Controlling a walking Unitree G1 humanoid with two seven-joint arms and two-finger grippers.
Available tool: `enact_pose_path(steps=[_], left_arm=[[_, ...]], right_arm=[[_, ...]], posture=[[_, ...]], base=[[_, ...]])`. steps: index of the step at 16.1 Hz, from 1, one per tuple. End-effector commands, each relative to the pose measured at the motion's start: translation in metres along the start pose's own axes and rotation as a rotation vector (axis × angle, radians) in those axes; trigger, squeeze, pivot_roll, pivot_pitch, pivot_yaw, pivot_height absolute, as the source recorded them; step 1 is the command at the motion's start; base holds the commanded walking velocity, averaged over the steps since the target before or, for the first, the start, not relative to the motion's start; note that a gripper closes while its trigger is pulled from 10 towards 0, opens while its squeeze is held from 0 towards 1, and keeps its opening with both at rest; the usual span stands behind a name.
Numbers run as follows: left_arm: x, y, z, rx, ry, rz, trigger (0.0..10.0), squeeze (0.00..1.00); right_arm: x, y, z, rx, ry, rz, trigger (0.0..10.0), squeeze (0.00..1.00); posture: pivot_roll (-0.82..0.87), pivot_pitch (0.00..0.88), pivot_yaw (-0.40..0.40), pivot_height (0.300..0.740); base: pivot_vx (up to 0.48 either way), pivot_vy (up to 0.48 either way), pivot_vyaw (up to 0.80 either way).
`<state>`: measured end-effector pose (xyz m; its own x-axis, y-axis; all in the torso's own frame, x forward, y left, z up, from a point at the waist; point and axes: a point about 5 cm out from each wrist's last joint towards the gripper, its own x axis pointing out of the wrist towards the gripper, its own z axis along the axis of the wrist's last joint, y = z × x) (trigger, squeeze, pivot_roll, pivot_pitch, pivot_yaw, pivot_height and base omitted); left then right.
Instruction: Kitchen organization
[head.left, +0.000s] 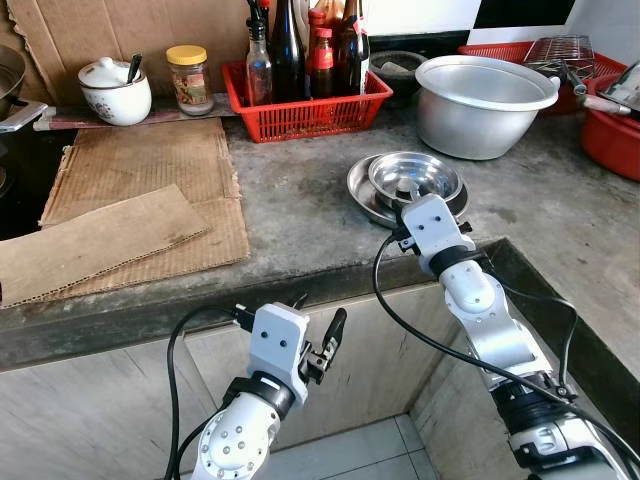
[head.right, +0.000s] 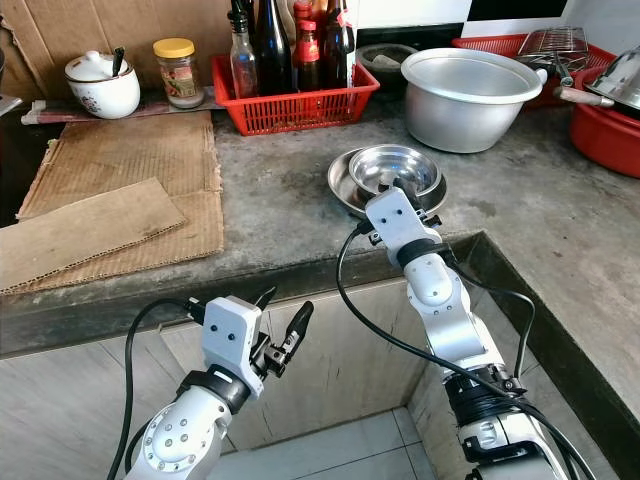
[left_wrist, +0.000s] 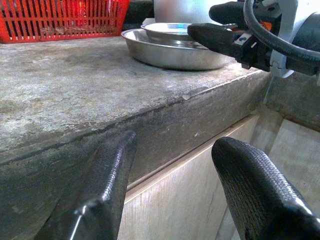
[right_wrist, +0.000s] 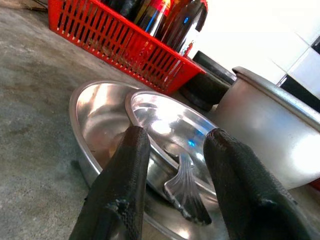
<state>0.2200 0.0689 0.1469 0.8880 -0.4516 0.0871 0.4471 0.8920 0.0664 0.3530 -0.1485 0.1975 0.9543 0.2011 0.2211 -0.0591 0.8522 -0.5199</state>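
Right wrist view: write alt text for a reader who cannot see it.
The right gripper, jaws open, hovers over two nested steel bowls with a spoon in the inner one. Behind stand a red basket of bottles and a large metal pot.

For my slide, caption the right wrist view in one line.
Open right gripper poised over the spoon in the small steel bowl nested inside a larger one.

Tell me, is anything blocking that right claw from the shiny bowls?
Nothing visible does. The right end effector is open right at the rim of the stacked steel bowls, with a spoon lying in the upper one just ahead of its fingers.
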Motion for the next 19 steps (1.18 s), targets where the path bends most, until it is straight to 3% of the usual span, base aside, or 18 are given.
enact_pose_path(steps=[1, 5, 7, 14, 17, 19], left_arm=[[0.000, 0.000, 0.005, 0.008, -0.014, 0.009, 10.0, 0.00], [0.000, -0.001, 0.007, 0.005, -0.021, 0.010, 10.0, 0.00], [0.001, -0.001, 0.006, 0.007, -0.020, 0.011, 10.0, 0.00], [0.002, 0.000, 0.006, 0.010, -0.023, 0.010, 10.0, 0.00], [0.002, 0.000, 0.006, 0.015, -0.023, 0.007, 10.0, 0.00], [0.004, 0.001, 0.006, 0.018, -0.028, 0.006, 10.0, 0.00]], right_arm=[[0.001, -0.005, 0.000, -0.011, 0.002, -0.011, 10.0, 0.00], [0.001, -0.006, -0.002, -0.017, 0.012, -0.018, 10.0, 0.00], [0.002, -0.008, -0.003, -0.022, 0.016, -0.024, 0.0, 0.00], [0.005, -0.011, 0.003, -0.014, -0.009, -0.036, 0.0, 0.00], [0.004, -0.009, 0.009, 0.059, -0.018, -0.056, 0.0, 0.00], [0.002, -0.007, 0.022, 0.218, -0.039, -0.121, 0.0, 0.00]], posture=[[0.19, 0.122, -0.055, 0.740], [0.19, 0.123, -0.057, 0.740], [0.19, 0.120, -0.056, 0.740], [0.19, 0.113, -0.055, 0.740], [0.19, 0.099, -0.054, 0.740], [0.19, 0.088, -0.054, 0.740]], base=[[0.000, 0.000, 0.00], [0.000, 0.000, 0.00], [0.000, 0.000, 0.00], [0.000, 0.000, 0.00], [0.000, 0.000, 0.00], [0.000, 0.000, 0.00]])
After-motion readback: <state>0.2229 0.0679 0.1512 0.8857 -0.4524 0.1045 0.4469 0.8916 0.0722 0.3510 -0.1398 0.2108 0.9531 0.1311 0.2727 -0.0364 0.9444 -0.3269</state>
